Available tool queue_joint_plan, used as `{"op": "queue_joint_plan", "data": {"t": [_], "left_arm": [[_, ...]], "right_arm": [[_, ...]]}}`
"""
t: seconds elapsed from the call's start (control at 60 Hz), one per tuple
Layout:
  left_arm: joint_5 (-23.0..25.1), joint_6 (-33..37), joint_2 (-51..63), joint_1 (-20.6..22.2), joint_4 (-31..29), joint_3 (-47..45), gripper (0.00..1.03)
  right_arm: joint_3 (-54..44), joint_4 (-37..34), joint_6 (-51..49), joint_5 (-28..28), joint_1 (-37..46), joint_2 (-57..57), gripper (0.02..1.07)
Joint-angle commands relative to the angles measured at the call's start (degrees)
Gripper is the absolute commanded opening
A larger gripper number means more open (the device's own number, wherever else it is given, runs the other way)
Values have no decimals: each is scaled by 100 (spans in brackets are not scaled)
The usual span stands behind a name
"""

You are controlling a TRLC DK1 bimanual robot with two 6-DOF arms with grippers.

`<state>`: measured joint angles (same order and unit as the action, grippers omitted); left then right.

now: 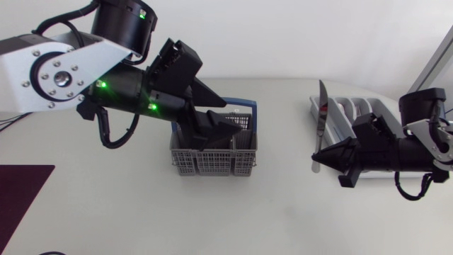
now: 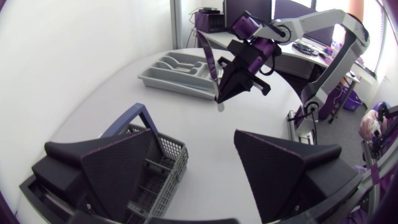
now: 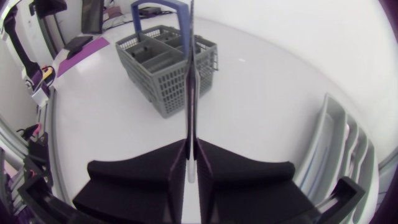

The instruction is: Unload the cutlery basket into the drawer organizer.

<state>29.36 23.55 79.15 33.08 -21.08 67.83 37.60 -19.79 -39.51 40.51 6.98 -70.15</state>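
The grey cutlery basket (image 1: 212,161) with a blue handle stands mid-table. My left gripper (image 1: 225,117) hovers over it, open. In the left wrist view the fingers (image 2: 124,165) stand wide apart with nothing between them, and the basket (image 2: 158,171) lies under one of them. My right gripper (image 1: 320,160) is shut on a table knife (image 1: 321,113), whose blade points away by the left side of the grey drawer organizer (image 1: 368,103). In the right wrist view the knife (image 3: 191,87) sticks out straight ahead of the closed gripper (image 3: 191,148), towards the basket (image 3: 155,62).
A dark purple mat (image 1: 20,202) lies at the front left corner. The organizer (image 2: 177,73) has several long compartments and sits near the right edge, beside my right arm (image 1: 417,149). Bare white table (image 1: 283,205) stretches between basket and organizer.
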Motion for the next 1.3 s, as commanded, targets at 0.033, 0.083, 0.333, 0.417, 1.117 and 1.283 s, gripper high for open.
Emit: {"op": "queue_joint_plan", "data": {"t": [0.033,0.083,0.333,0.417,1.117,1.283], "left_arm": [[-142,9,91,-65,113,-51,92],[-159,27,91,-74,139,-77,92],[-361,115,91,-65,201,-227,92],[-414,132,74,-74,201,-262,92],[-810,255,-32,-47,280,-482,92],[-906,264,-58,5,280,-508,92]], "right_arm": [[379,-69,-567,124,655,-385,8],[511,-69,-620,203,910,-544,8],[1223,177,-848,343,1930,-1502,8],[1469,344,-822,361,2193,-1844,8],[4194,749,-110,-421,3292,-4420,8],[4914,608,163,-773,3301,-4894,8]]}}
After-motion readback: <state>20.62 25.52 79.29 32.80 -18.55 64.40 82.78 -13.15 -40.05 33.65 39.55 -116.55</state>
